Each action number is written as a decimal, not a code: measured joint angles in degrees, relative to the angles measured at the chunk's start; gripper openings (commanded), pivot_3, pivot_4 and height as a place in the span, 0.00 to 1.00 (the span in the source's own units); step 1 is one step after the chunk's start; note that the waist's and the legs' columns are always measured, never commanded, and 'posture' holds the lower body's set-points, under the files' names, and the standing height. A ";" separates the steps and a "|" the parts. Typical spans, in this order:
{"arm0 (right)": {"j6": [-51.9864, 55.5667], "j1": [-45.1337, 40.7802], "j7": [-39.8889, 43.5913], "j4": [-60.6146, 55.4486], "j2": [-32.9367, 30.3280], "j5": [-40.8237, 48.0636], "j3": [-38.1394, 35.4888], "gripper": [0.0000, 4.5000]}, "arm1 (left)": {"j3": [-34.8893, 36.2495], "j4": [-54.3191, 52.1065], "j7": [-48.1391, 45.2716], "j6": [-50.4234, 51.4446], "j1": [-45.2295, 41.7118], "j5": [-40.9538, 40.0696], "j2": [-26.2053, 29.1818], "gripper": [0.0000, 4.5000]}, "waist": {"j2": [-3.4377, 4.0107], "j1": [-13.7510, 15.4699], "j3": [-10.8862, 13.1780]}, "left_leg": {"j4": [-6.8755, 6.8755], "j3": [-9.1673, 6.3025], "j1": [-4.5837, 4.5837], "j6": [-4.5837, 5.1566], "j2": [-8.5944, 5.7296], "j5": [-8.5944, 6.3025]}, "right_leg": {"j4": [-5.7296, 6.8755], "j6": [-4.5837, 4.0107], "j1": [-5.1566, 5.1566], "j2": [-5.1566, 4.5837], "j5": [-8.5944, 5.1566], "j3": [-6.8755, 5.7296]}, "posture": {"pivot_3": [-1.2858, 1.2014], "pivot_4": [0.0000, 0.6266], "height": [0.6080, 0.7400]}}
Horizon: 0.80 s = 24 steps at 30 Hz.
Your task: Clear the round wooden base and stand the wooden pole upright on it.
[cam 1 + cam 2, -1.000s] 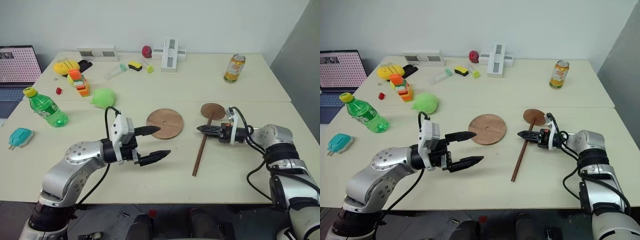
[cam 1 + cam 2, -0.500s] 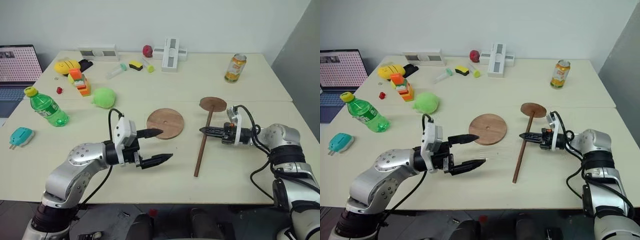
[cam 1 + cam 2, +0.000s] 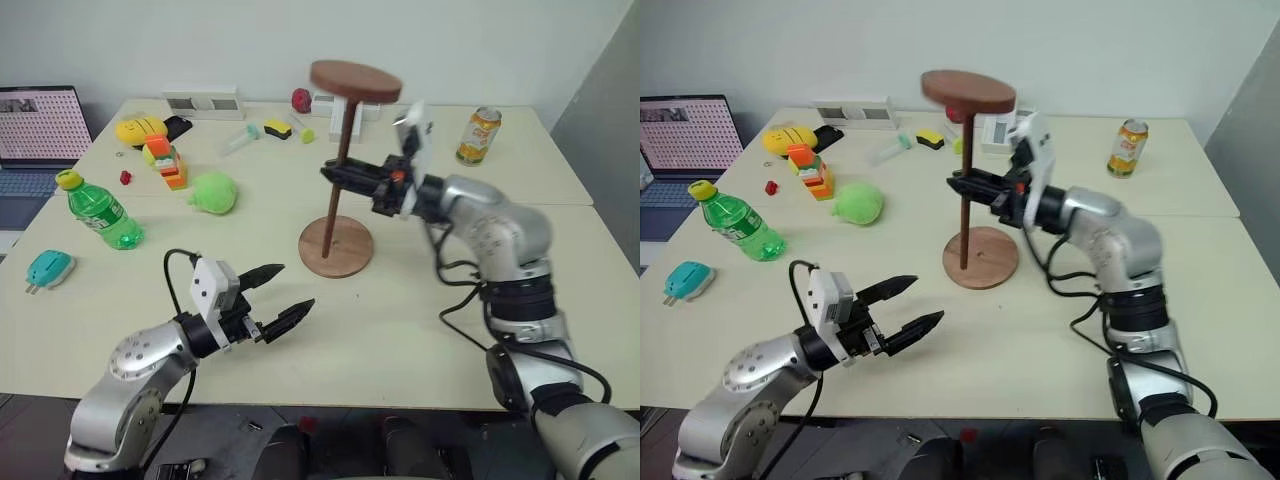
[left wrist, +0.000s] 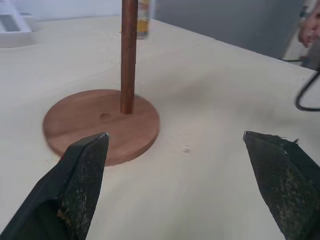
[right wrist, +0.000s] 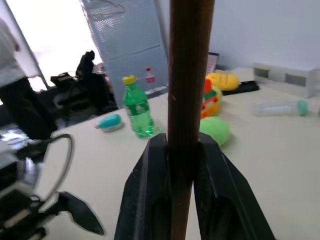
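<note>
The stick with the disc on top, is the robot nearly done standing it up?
Nearly. The base is clear, and the stick is held upright in the air above it. The right gripper has its jaws shut on the stick; the left gripper hangs open nearby. Left to do: seat it in the hole and let go.

Looking like robot lab or test room: pale worktable (image 3: 420, 330) holding scattered test props, toys (image 3: 160, 165) and green bottle (image 3: 97, 212) sitting at 10 o'clock, soda can (image 3: 473, 136) at 1 o'clock, laptop (image 3: 35, 130) running at 9 o'clock, person (image 5: 17, 100) standing near office chair (image 5: 92, 82).
</note>
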 measured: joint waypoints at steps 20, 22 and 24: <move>-16.21 -3.03 -2.43 16.09 1.63 -10.65 3.11 0.06 | -3.29 0.25 6.72 -5.69 3.35 6.24 -7.14 1.00 | 0.03 0.51 -0.02 | -0.05 0.02 0.23 0.03 -0.04 -0.02 | -0.01 -0.02 0.19 0.08 0.01 0.02 | 0.52 0.24 1.00; -16.53 -3.26 -2.43 16.88 1.74 -10.66 2.90 0.06 | -3.29 0.24 6.72 -5.73 3.36 6.25 -7.14 1.00 | 0.03 0.51 -0.02 | -0.06 0.02 0.24 0.03 -0.04 -0.02 | -0.01 -0.02 0.20 0.08 0.01 0.02 | 0.52 0.24 1.00; -16.63 -3.44 -2.42 17.37 1.80 -10.67 2.71 0.06 | -3.29 0.24 6.69 -5.75 3.37 6.26 -7.12 1.00 | 0.03 0.51 -0.03 | -0.06 0.02 0.25 0.03 -0.04 -0.02 | -0.01 -0.02 0.21 0.08 0.01 0.03 | 0.52 0.24 1.00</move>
